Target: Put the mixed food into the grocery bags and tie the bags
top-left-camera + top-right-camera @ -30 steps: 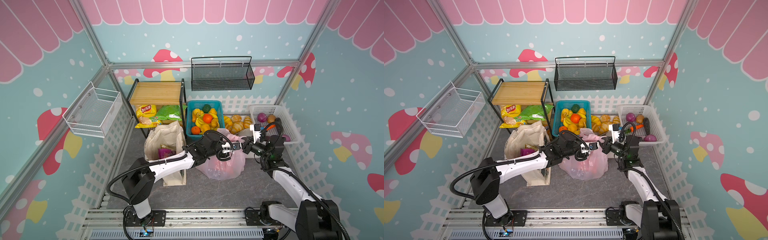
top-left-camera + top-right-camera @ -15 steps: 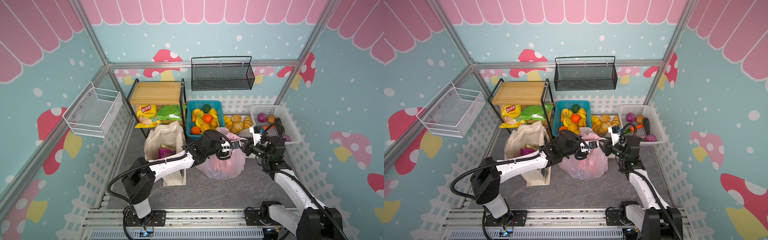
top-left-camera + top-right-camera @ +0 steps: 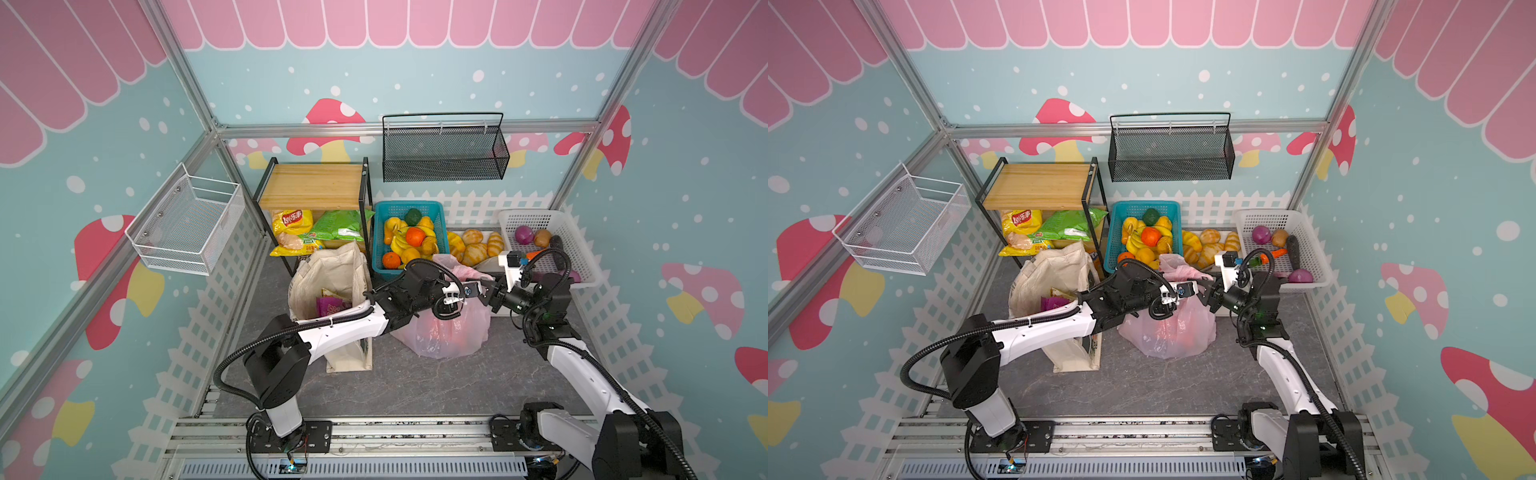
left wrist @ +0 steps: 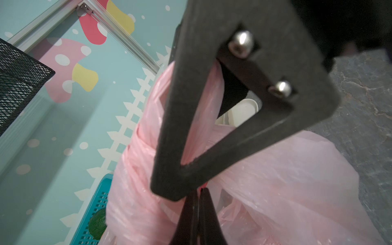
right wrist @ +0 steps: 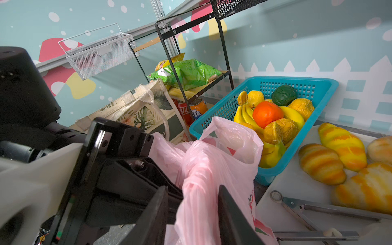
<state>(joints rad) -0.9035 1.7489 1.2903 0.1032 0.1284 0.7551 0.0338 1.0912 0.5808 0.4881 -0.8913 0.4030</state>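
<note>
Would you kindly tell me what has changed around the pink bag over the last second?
The right gripper has opened its jaws, letting go of the twisted handle of the pink bag; the handle now lies between its parted fingers. The arm itself has hardly shifted. The left gripper stays shut on the pink bag, and the bag and the canvas tote sit where they were.

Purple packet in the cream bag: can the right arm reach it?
Probably not. The purple packet sits inside the cream bag, with the pink bag and left arm between it and the right tool.
</note>
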